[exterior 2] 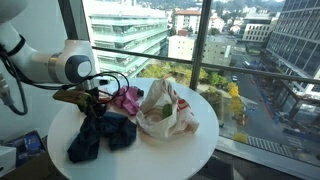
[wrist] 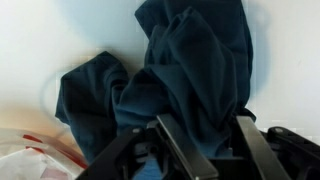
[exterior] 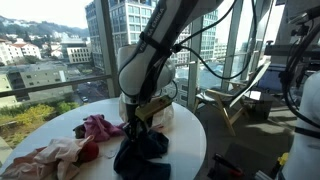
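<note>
A dark blue garment (wrist: 190, 70) lies bunched on the round white table (exterior: 190, 140), with its top pulled up between my fingers. My gripper (wrist: 212, 140) is opening around a thick fold of it, one finger on each side. In both exterior views the gripper (exterior: 138, 122) (exterior 2: 97, 105) hangs just above the table, with the dark blue garment (exterior: 140, 152) (exterior 2: 100, 135) trailing down from it onto the tabletop.
A magenta cloth (exterior: 100, 127) (exterior 2: 128, 98) lies right beside the gripper. A larger white and pink cloth heap (exterior: 55, 155) (exterior 2: 160, 108) sits further along the table (exterior 2: 190, 145). Tall windows stand close behind. Chairs and equipment (exterior: 235, 100) stand past the table.
</note>
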### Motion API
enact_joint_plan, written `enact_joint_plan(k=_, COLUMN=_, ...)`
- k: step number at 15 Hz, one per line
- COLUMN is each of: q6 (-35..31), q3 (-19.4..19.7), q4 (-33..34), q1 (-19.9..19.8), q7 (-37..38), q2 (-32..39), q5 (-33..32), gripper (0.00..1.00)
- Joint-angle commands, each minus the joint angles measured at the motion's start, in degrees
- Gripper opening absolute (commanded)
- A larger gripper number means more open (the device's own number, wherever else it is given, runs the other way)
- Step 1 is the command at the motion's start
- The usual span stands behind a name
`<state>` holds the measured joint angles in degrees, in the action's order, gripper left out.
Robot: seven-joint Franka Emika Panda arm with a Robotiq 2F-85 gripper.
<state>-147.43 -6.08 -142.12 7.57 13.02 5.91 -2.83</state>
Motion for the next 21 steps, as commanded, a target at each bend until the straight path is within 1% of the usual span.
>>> enact_joint_plan(k=1, q6=-5.2, q3=-0.3, q4=-2.3, q1=0.2, q7=-0.6, q2=-0.6, q5=0.9, gripper=0.82)
enact_joint_plan(k=3, q6=-6.0, q3=-0.3, q4=-2.5, q1=0.3, q7=-1.0, q2=0.7, q5=0.5, gripper=0.95)
enact_joint_plan(k=4, q6=-6.2, q3=0.0, q4=-2.5, q1=0.5, q7=-0.2, q2=1.2, q5=-0.8, gripper=1.0)
enact_joint_plan(k=6, q6=-7.2, q3=0.1, q4=-1.6, q1=0.8, q7=-0.2, q2=3.1, q5=-2.2, gripper=1.0)
enact_joint_plan(k=7, q6=-7.5, q3=0.5, q4=-0.9, q1=1.2, q7=1.0, q2=4.4, q5=-3.6, gripper=1.0)
enact_joint_plan(k=10, q6=-6.0, q3=1.0, q4=1.2, q1=1.8, q7=1.1, q2=8.4, q5=-4.9, gripper=1.0)
enact_joint_plan(k=13, q6=-4.7, q3=0.9, q4=3.0, q1=2.1, q7=-0.3, q2=11.2, q5=-4.1, gripper=1.0)
enact_joint_plan(k=14, q6=-6.8, q3=0.0, q4=3.0, q1=1.6, q7=-1.7, q2=11.5, q5=-2.2, gripper=1.0)
enact_joint_plan(k=15, q6=-6.0, q3=-0.5, q4=3.2, q1=1.6, q7=-2.4, q2=10.8, q5=-1.5, gripper=1.0)
enact_joint_plan(k=16, q6=-5.8, q3=0.6, q4=1.9, q1=2.0, q7=-1.0, q2=10.7, q5=-2.6, gripper=1.0)
enact_joint_plan(k=19, q6=-5.8, q3=0.4, q4=2.7, q1=2.1, q7=-1.5, q2=10.9, q5=-2.1, gripper=1.0)
enact_joint_plan(k=21, q6=-6.1, q3=1.4, q4=2.7, q1=2.5, q7=0.2, q2=12.0, q5=-3.0, gripper=1.0)
